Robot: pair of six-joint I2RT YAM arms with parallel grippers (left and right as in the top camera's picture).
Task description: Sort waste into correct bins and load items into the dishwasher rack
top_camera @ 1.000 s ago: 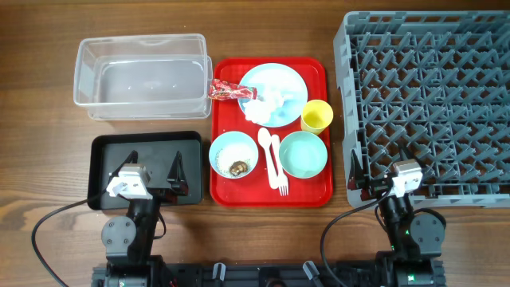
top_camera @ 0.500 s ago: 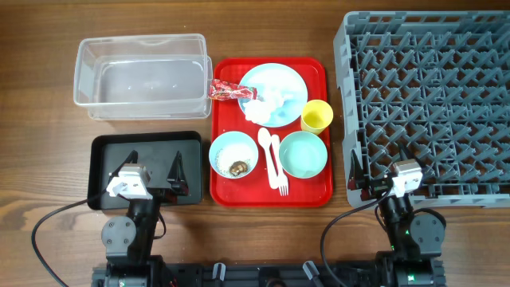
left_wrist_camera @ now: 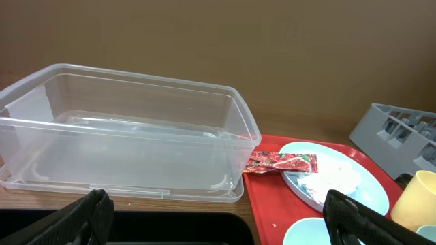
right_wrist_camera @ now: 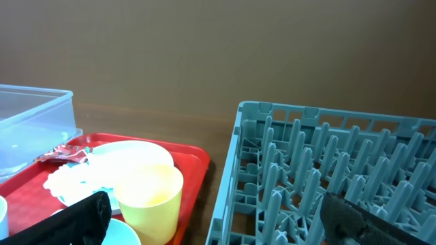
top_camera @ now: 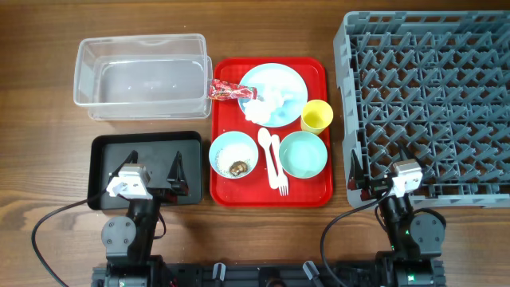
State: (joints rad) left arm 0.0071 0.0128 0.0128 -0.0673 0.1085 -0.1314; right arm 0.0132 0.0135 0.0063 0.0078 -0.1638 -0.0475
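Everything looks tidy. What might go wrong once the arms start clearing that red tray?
The white plastic spoon and fork lie flat, side by side between the pale blue bowl holding white crumbs and the empty teal bowl; a grasp might slip or catch both. The small yellow cup stands close beside the pale blue round plate, so lifting the plate could knock it over. Tipping the crumb bowl may scatter them.
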